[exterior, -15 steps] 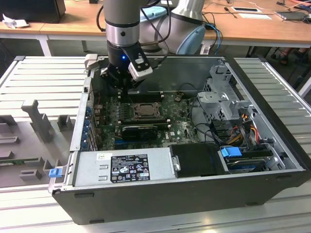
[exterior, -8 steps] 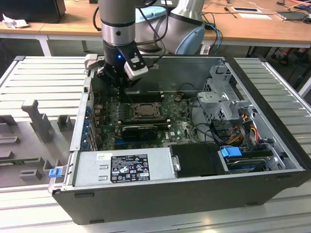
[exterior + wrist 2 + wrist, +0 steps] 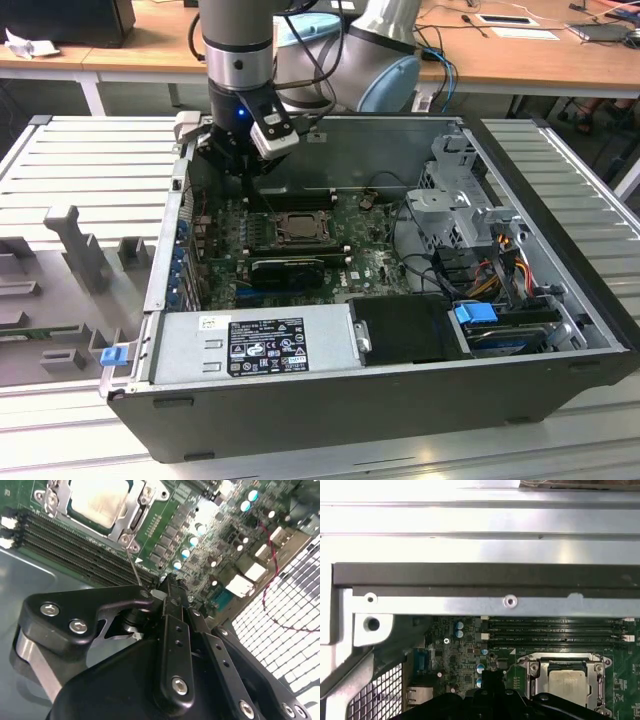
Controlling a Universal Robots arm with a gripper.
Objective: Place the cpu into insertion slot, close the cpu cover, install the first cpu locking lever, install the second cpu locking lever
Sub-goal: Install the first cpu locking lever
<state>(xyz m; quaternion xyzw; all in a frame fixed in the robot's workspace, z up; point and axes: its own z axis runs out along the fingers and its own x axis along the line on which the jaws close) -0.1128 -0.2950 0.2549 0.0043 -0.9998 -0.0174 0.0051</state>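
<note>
The cpu [image 3: 298,228] [image 3: 100,500] [image 3: 567,682] lies in the insertion slot [image 3: 300,243] on the green board, its dull silver top showing. The cpu cover [image 3: 129,520] [image 3: 534,672] lies flat around it as a silver frame. A thin wire locking lever [image 3: 134,565] rises from the socket's corner to the side of my gripper [image 3: 170,585]. The fingers are shut together, and I cannot tell whether the lever is pinched or only touched. In the exterior view the gripper [image 3: 245,175] hangs inside the case, just off the socket's corner on that view's left and towards the back.
The case's rear wall [image 3: 480,575] is close behind the gripper. Long black memory slots [image 3: 75,550] [image 3: 555,632] run beside the socket. A black card [image 3: 285,272], the grey power supply [image 3: 250,345], a drive cage [image 3: 450,185] and a fan grille [image 3: 280,625] surround the board.
</note>
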